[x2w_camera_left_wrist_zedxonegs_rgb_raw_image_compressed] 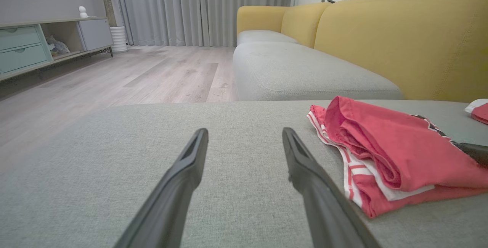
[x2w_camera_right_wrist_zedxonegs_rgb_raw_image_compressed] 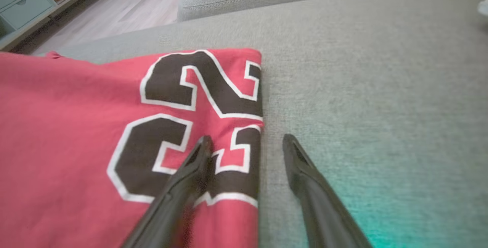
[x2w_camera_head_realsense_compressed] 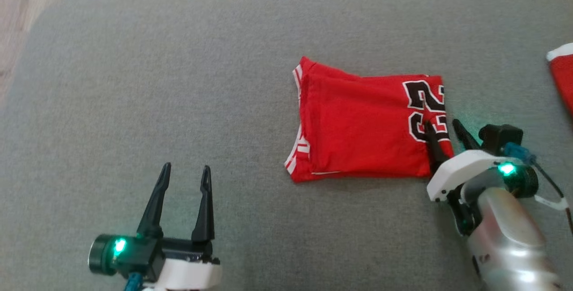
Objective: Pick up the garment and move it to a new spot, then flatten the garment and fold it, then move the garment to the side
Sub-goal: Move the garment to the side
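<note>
The right gripper [x2w_camera_head_realsense_compressed: 442, 123] is straddling an edge of the folded red garment [x2w_camera_head_realsense_compressed: 362, 130], jaws wide; the left gripper [x2w_camera_head_realsense_compressed: 187, 165] is hovering wide-jawed over the grey cushion [x2w_camera_head_realsense_compressed: 179, 58]

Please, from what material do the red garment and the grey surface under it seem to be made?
Red garment: likely a thin, matte sports jersey knit; it folds softly and its surface looks smooth. Whether the black number is printed or sewn, I cannot tell.
Grey surface: matte woven upholstery over padding, judging by the coarse weave and rounded edge.
</note>
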Controlling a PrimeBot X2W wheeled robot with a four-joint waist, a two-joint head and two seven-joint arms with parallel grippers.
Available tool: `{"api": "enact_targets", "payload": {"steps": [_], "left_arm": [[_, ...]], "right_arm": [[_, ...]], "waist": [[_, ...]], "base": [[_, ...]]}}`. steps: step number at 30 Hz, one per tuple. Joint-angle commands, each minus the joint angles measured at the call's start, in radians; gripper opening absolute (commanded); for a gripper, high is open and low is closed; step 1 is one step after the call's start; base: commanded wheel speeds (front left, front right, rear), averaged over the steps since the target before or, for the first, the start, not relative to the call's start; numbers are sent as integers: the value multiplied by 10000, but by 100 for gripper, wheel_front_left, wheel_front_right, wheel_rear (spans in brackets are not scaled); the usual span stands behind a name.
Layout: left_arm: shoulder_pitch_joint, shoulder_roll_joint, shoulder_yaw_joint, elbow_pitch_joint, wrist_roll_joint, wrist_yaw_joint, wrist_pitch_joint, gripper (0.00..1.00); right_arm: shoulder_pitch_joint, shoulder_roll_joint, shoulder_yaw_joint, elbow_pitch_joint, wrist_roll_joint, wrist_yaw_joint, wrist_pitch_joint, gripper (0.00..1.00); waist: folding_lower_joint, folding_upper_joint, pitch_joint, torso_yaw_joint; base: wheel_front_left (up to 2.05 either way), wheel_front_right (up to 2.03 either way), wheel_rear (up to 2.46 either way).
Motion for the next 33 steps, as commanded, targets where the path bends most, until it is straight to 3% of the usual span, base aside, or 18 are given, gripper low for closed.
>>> {"api": "enact_targets", "payload": {"steps": [1,3,7,11,18,22,23,26,27,28,29,33], "left_arm": [[-398,-46,283,-271,-10,39,-82,100],[-455,-46,301,-264,-23,62,-82,100],[-528,-46,424,-461,-100,103,-82,100],[-646,-46,466,-877,-114,33,-82,100],[-1021,-47,680,-1279,-229,-210,-82,100],[-1304,-47,764,-1271,-217,-359,-82,100],[-1427,-47,781,-1277,-227,-407,-82,100],[-1515,-47,809,-1277,-268,-425,-82,100],[-1539,-47,836,-1266,-307,-421,-82,100],[-1555,-47,863,-1244,-336,-424,-82,100],[-1576,-47,892,-1209,-351,-409,-82,100],[-1606,-47,1014,-980,-696,-277,-82,100]], "right_arm": [[-266,159,258,12,107,-7,-10,54],[-449,187,373,413,111,-7,-87,0],[-877,69,468,678,8,-7,-580,0],[-1431,-546,487,374,-398,-7,-907,0],[-2068,-2662,96,-751,-1020,-7,-486,0],[-2132,-4015,-402,-1582,-1131,-7,156,0],[-2051,-4621,-756,-2077,-1134,-7,549,0],[-1907,-5152,-1232,-2615,-1184,-7,938,0],[-1807,-5362,-1492,-2867,-1241,-7,1119,9],[-1687,-5513,-1772,-3091,-1328,-7,1299,65],[-1574,-5588,-2099,-3311,-1428,-7,1440,100],[-840,-5044,-2882,-4293,-1951,-7,1831,100]], "waist": [[-2,0,155,129],[-2,0,225,122],[-2,0,432,-173],[-2,0,773,-650],[-2,0,1480,-1355],[-2,0,1811,-1380],[-2,0,1965,-1307],[-2,0,2089,-1223],[-2,0,2132,-1187],[-2,0,2159,-1150],[-2,0,2165,-1095],[-2,0,1834,-896]], "base": [[0,0,0],[0,0,0],[0,0,0],[0,0,0],[0,0,0],[0,0,0],[0,0,0],[0,0,0],[0,0,0],[0,0,0],[0,0,0],[0,0,0]]}}
